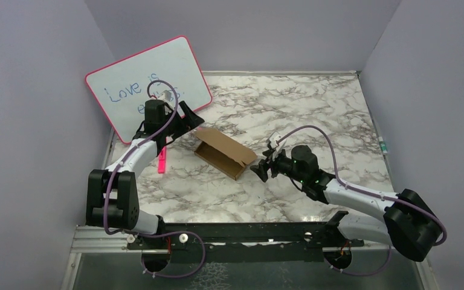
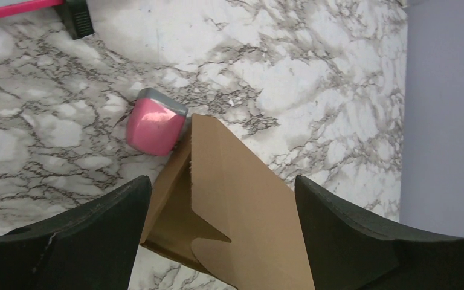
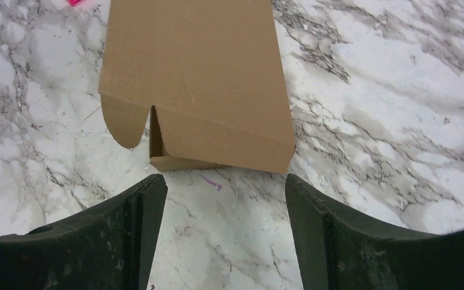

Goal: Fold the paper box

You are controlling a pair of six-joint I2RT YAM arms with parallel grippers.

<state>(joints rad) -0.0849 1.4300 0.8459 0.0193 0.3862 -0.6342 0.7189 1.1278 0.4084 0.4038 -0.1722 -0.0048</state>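
Unheld, paper box (image 1: pixel 225 154) open

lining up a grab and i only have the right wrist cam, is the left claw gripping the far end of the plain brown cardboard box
Observer: Not gripping. The left claw is open, with the far end of the plain brown cardboard box beyond its fingers.
Operator: anything lying near that end
Observer: Yes, a small pink block with a grey edge lies right by the box's far corner.
Operator: what's behind all that
Observer: A pink-framed whiteboard stands propped at the back left, behind the left claw.
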